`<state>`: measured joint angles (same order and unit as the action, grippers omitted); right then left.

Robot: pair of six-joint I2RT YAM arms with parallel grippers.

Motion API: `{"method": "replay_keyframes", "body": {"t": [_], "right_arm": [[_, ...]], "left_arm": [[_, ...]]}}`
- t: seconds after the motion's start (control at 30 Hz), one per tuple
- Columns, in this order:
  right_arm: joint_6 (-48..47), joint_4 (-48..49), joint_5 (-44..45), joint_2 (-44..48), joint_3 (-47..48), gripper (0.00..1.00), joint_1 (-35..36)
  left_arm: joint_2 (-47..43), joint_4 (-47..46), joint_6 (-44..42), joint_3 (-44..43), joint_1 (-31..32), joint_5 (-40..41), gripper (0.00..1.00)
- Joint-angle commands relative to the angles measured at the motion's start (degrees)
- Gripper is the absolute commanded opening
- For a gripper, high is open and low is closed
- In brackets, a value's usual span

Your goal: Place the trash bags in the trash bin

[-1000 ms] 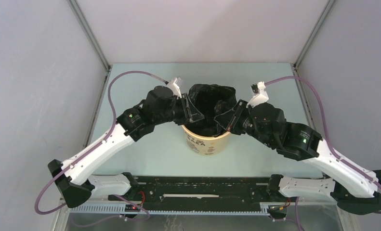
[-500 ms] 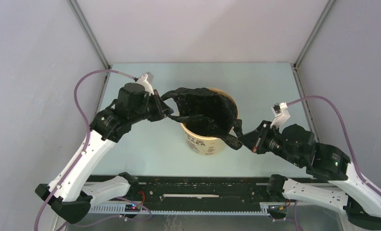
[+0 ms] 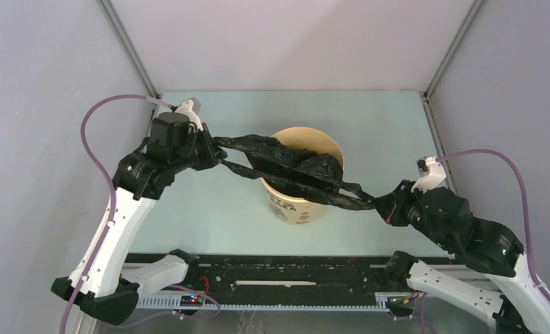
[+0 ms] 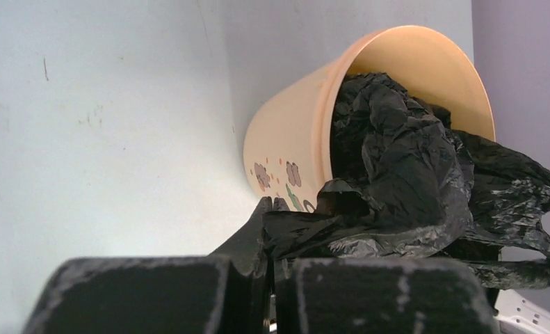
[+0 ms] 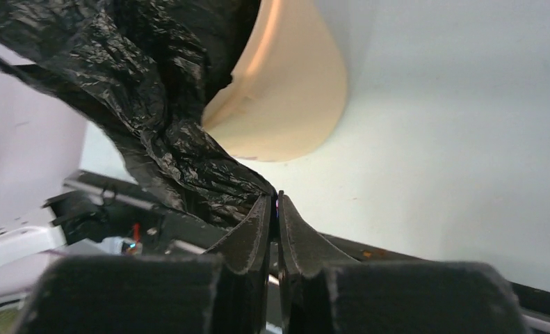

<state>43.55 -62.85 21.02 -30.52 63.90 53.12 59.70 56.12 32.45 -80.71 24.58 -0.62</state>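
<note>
A crinkled black trash bag [image 3: 293,169] lies stretched across the mouth of the pale yellow trash bin [image 3: 301,209], its middle sagging into the bin. My left gripper [image 3: 215,152] is shut on the bag's left end, left of the bin. My right gripper [image 3: 380,207] is shut on the bag's right end, to the right of the bin and lower. In the left wrist view the bag [image 4: 397,174] bulges out of the bin [image 4: 293,139] above my gripper [image 4: 275,203]. In the right wrist view the bag [image 5: 160,104] runs to my gripper [image 5: 274,198] past the bin [image 5: 293,104].
The bin stands mid-table on the pale green tabletop [image 3: 209,209]. A black rail [image 3: 286,275] runs along the near edge between the arm bases. Grey walls with metal corner posts [image 3: 129,49] close in the left, back and right.
Both grippers have moved outward, away from the bin, left arm to the left, right arm to the right and nearer. The bag's open mouth has been pulled into a long taut band.
</note>
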Motion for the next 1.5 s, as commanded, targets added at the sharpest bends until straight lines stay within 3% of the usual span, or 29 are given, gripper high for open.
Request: {"method": "replay_keyframes", "body": {"t": [0.0, 0.13, 0.2, 0.33, 0.43, 0.57, 0.67, 0.97, 1.1, 1.17, 1.27, 1.4, 1.47], "right_arm": [[-8.14, 0.66, 1.86, -2.5, 0.53, 0.13, -4.43], [-13.09, 4.34, -5.81, -7.89, 0.8, 0.15, -8.86], [-12.65, 3.6, -9.41, -8.84, 1.01, 0.18, -10.89], [-9.34, 2.25, -16.14, -7.02, 1.05, 0.33, -12.48], [-3.6, 1.43, -19.97, -5.82, 1.06, 0.6, -12.52], [6.49, -0.96, -23.86, -7.59, 1.12, 0.8, -12.52], [13.42, -2.0, -26.49, -9.89, 1.26, 0.87, -12.52], [26.36, -1.25, -23.89, -13.16, 7.82, 0.91, -12.62], [28.13, 1.95, -22.65, -14.12, 7.56, 0.86, -12.78], [27.97, 3.63, -21.22, -14.36, 7.45, 0.74, -12.7], [24.73, 4.53, -17.89, -14.56, 6.85, 0.46, -12.95], [16.61, 3.95, -17.37, -13.91, 6.68, 0.15, -14.38], [10.0, 4.65, -19.23, -12.73, 6.57, 0.09, -15.45]], "left_arm": [[2.82, -0.89, -2.46, -2.66, -1.29, -1.62, 0.0], [3.5, -4.86, 1.51, 1.69, -1.29, -8.13, 0.0], [1.44, -6.21, 3.23, 4.04, -1.29, -8.57, 0.07], [-4.73, -8.61, 8.04, 8.32, -1.27, -10.03, 0.37], [-9.3, -9.37, 12.78, 11.15, -0.99, -11.21, 0.62], [-13.81, -14.61, 23.59, 16.69, 2.5, -11.84, 0.82], [-15.46, -17.69, 31.51, 19.69, 6.23, -7.92, 0.87], [-9.14, -17.48, 46.88, 16.11, 15.59, 2.07, 0.8], [-6.34, -16.66, 50.73, 16.96, 18.82, 4.65, 0.75], [-5.63, -17.18, 49.87, 17.4, 18.76, 5.72, 0.63], [-5.31, -16.71, 44.66, 16.56, 18.05, 10.73, 0.35], [-7.14, -16.37, 37.63, 15.99, 15.64, 11.2, 0.16], [-8.55, -16.46, 34.31, 16.8, 13.45, 8.38, 0.06]]}}
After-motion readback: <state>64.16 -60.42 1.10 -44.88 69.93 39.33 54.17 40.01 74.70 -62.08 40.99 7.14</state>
